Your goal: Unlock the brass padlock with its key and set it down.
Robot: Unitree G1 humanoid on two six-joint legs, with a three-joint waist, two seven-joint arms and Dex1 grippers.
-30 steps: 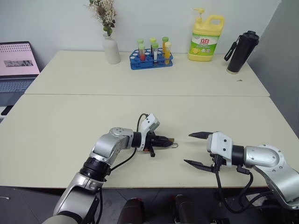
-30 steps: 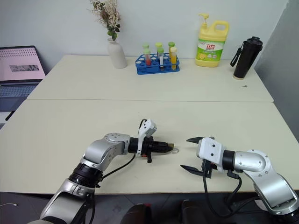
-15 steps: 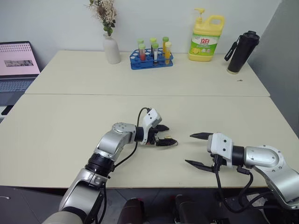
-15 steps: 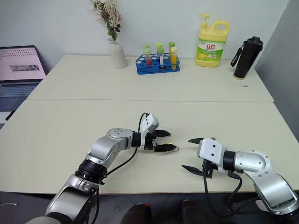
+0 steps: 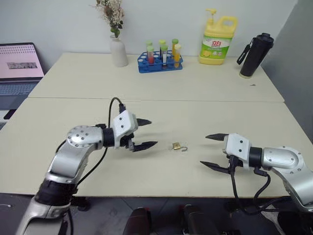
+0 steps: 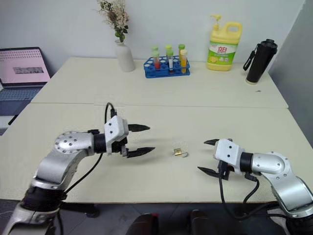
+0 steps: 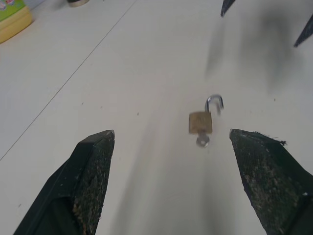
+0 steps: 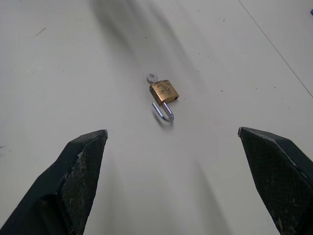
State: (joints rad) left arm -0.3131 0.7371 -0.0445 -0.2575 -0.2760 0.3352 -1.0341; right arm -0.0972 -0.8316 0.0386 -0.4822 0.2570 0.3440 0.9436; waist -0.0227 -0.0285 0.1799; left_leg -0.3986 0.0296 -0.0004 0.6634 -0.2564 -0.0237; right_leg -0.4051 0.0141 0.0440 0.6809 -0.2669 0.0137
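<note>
The brass padlock (image 5: 177,146) lies untouched between both grippers' wide-spread fingers (image 5: 144,145).

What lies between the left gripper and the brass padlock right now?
Nothing but bare table. In the left eye view the left gripper, jaws open, stands apart from the brass padlock; the left wrist view shows the same bare stretch.

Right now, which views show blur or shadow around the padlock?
Left wrist view: the padlock is slightly smeared, with soft streaky shadows on the table. Right wrist view: padlock crisp, blurred shadow streaks above it. Head views: even light, no glare.
</note>
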